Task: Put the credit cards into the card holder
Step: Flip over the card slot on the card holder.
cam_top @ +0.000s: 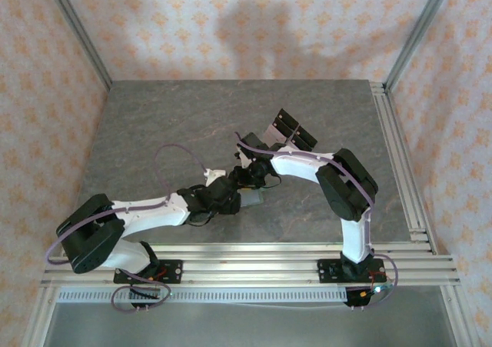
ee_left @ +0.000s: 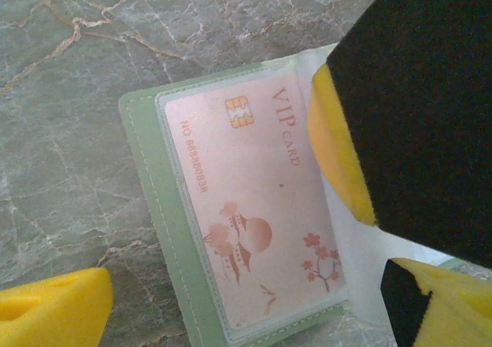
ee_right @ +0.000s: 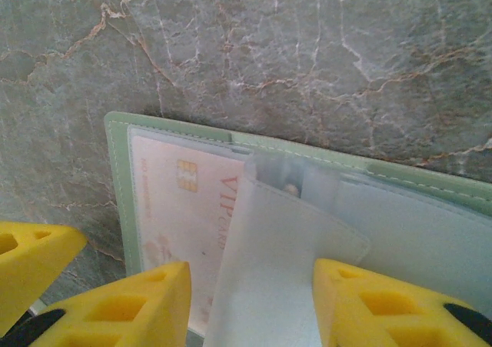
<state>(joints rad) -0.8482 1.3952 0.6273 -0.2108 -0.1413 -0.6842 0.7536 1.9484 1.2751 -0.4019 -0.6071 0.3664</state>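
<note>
Fingertips point(ee_right: 369, 305) crowd the card holder point(ee_left: 146, 178), one credit card point(ee_left: 254, 201) sleeved.
Left gripper point(ee_left: 246, 305) gapes; right gripper point(ee_right: 257, 305) straddles the six-o'clock flap point(ee_right: 284, 255) (gripped, perhaps).

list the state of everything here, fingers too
wallet: open, lying flat on the table
card: face up inside the wallet's clear pocket
flap: raised off the wallet, between the right fingers
left fingers: wide open, empty, over the wallet
right fingers: partly apart, either side of the flap; grip unclear
</note>
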